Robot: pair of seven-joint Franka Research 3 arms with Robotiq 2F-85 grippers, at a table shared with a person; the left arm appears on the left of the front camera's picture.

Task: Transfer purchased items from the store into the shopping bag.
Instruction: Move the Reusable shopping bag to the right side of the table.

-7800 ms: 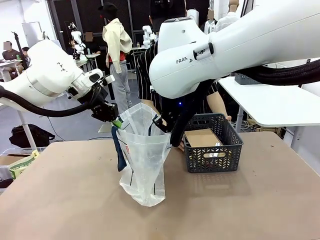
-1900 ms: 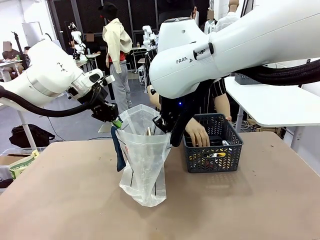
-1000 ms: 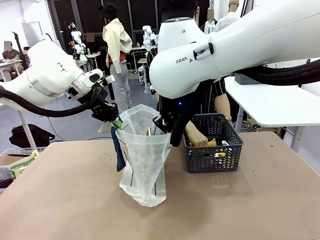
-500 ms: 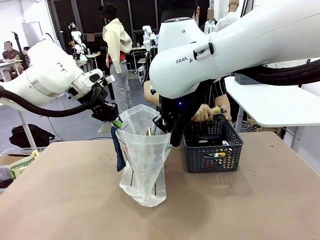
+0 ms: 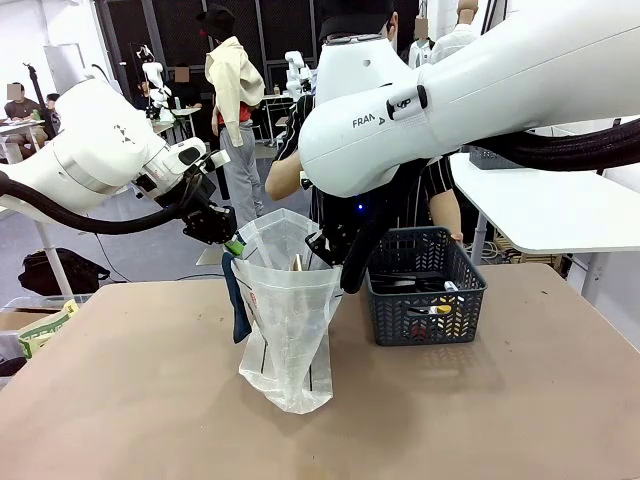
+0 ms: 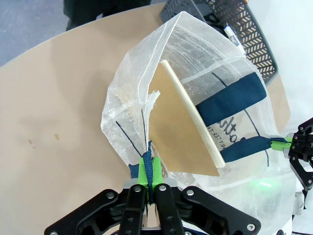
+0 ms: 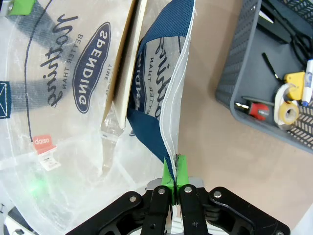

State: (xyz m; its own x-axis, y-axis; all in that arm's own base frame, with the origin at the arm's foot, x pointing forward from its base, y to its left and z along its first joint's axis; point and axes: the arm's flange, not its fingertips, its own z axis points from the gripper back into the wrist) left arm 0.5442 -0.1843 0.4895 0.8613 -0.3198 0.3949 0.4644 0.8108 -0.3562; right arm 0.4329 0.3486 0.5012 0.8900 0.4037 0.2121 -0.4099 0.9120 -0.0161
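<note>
One shopping bag stands on the counter. It has two navy handles and one flat tan board inside it. One dark basket sits to its right. Two pincers meet the bag's rim, one on each side: the left pincer and the right pincer. Four small items in the basket can be counted: one tape roll, one yellow piece, one red-handled tool and one white marker. The dark ones beside them cannot be counted. One person stands at the far side.

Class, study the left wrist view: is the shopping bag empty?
No, a flat tan board stands tilted inside the shopping bag.
</note>
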